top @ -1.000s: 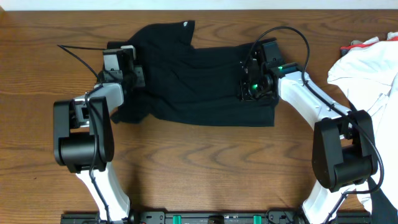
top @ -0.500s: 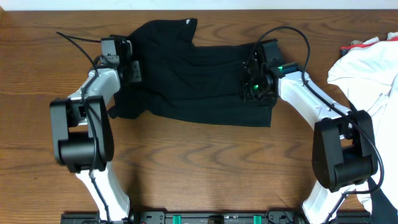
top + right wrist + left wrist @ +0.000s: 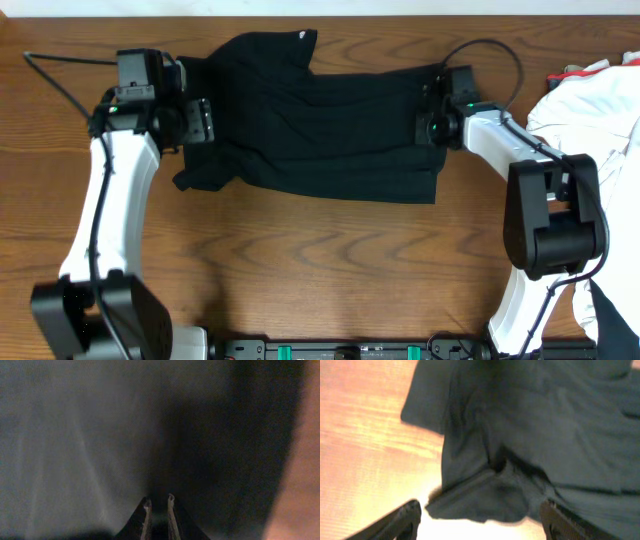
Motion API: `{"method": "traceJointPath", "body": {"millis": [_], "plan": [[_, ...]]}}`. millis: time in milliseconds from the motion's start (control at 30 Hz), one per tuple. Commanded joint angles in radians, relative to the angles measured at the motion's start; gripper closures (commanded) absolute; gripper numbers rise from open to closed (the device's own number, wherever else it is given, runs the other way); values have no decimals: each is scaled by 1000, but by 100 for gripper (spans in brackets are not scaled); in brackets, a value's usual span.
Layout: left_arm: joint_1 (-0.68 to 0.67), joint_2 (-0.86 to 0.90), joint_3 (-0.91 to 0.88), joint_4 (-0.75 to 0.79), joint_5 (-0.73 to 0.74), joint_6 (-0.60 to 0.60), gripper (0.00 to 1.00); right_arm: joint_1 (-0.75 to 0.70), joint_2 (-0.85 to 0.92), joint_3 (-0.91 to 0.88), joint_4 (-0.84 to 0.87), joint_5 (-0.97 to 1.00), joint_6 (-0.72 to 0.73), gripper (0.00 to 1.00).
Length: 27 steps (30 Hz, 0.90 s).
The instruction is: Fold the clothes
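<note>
roughly, the folding is only begun: the black shirt (image 3: 320, 130) lies on the worktop (image 3: 330, 260) as a rumpled wide band, sleeve and collar sticking out. the left gripper (image 3: 480, 508) hangs open and empty over its left edge. the right gripper (image 3: 157, 502) is nearly closed at the right edge, and i cannot tell whether it pinches cloth.

place: robot lab | cues: left arm (image 3: 105, 210), right arm (image 3: 550, 215), wooden table (image 3: 330, 270)

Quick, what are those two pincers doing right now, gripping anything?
Left pincer: open, holding nothing, over the black shirt.
Right pincer: almost closed at the shirt's edge; whether cloth is pinched cannot be told.
</note>
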Motion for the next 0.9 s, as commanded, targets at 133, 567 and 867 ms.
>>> {"method": "traceJointPath", "body": {"millis": [133, 567, 867], "plan": [[2, -103, 13, -153, 1, -5, 22, -80, 111, -13, 52, 94, 7, 90], [2, -118, 6, -362, 2, -9, 22, -157, 64, 51, 5, -283, -90, 57], [2, -84, -132, -191, 27, -9, 22, -160, -185, 53, -190, -379, -90, 46]]}}
